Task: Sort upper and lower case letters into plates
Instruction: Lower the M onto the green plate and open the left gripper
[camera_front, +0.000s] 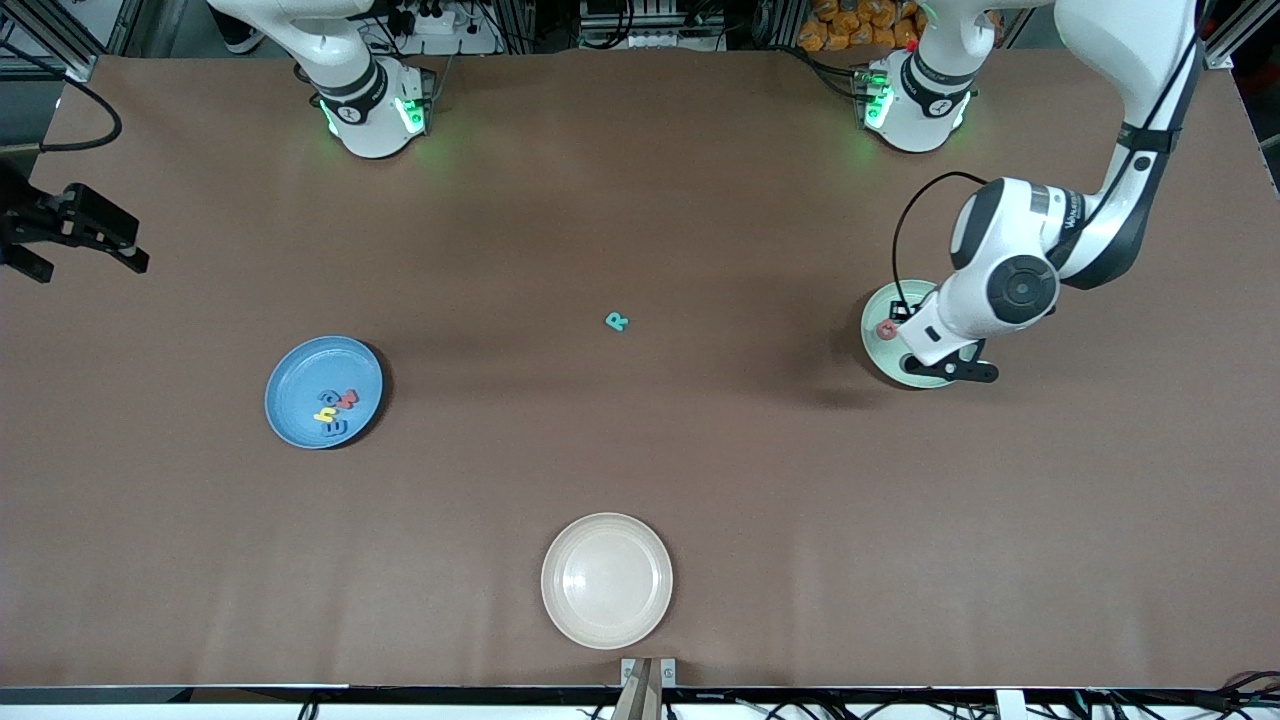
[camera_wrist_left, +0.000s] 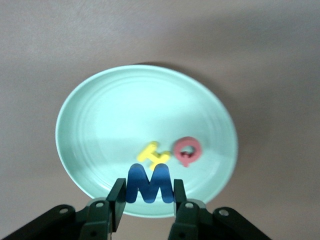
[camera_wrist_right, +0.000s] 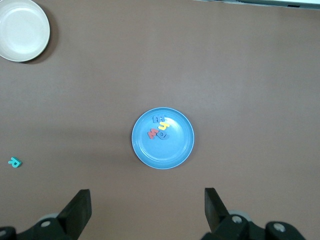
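Observation:
My left gripper (camera_front: 945, 370) is over the pale mint green plate (camera_front: 875, 345), shut on a blue letter M (camera_wrist_left: 149, 182) that it holds just above the plate's rim (camera_wrist_left: 125, 110). A red Q (camera_wrist_left: 187, 150) and a yellow letter (camera_wrist_left: 152, 154) lie in that plate; the Q also shows in the front view (camera_front: 886, 330). A teal R (camera_front: 617, 321) lies alone at mid-table and shows in the right wrist view (camera_wrist_right: 14, 162). The sky blue plate (camera_front: 300, 375) holds several letters (camera_front: 335, 408). My right gripper (camera_front: 92, 268) is open and empty, up high at the right arm's end of the table.
A cream-white plate (camera_front: 607, 580) stands near the table's edge nearest the front camera and shows empty; it also appears in the right wrist view (camera_wrist_right: 22, 30). The right wrist view looks down on the sky blue plate (camera_wrist_right: 172, 150) and its letters (camera_wrist_right: 159, 127).

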